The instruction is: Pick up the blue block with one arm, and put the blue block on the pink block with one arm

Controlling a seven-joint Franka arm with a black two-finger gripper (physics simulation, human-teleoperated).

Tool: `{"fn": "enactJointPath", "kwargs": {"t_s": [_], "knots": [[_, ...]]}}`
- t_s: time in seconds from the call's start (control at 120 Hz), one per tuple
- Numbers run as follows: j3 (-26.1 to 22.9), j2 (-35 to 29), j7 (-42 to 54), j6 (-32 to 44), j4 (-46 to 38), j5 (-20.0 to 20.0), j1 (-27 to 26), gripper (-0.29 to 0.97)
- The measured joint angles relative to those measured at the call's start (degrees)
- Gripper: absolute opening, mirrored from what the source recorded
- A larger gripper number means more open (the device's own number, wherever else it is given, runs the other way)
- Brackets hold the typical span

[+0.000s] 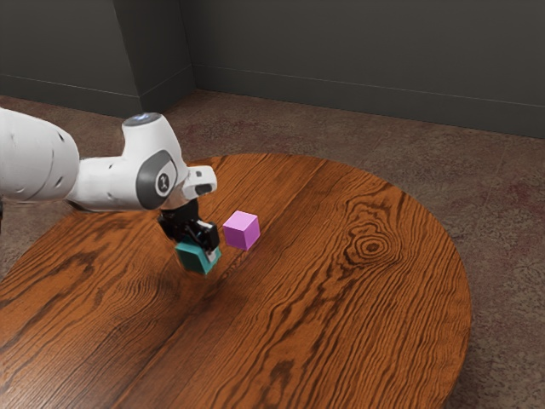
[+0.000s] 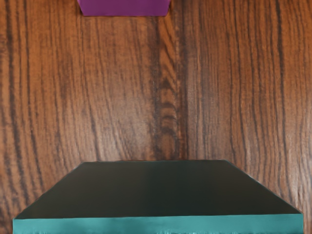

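My black gripper (image 1: pixel 197 247) is shut on a teal-blue block (image 1: pixel 198 257), which hangs tilted just above the round wooden table (image 1: pixel 341 290). In the wrist view the held teal-blue block (image 2: pixel 156 197) looms large and dark right under the hand. The pink block (image 1: pixel 241 230) rests on the table a short way toward the exterior view's right of the gripper, apart from the held block. An edge of the pink block (image 2: pixel 124 7) also appears ahead of the hand in the wrist view.
The table's rim curves round at the exterior view's right and far side. Beyond it lie a brown carpeted floor (image 1: pixel 502 187) and dark walls. Bare wood grain spreads around both blocks.
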Motion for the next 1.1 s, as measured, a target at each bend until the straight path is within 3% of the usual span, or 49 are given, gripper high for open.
{"fn": "enactJointPath", "kwargs": {"t_s": [0.167, 0.3, 0.433, 0.767, 1.1], "knots": [[-0.45, 9.33, -1.75, -11.54, 17.04, -0.36, 3.97, 0.38], [-9.54, 15.25, -2.90, -19.21, 28.46, -0.56, 14.78, 0.38], [-15.20, 20.04, -3.79, -24.59, 38.22, 0.44, 19.93, 0.38], [-19.51, 26.35, -5.16, -30.85, 49.24, 3.50, 23.96, 0.38], [-24.11, 29.86, -5.12, -32.10, 55.67, 7.04, 27.26, 0.38]]}}
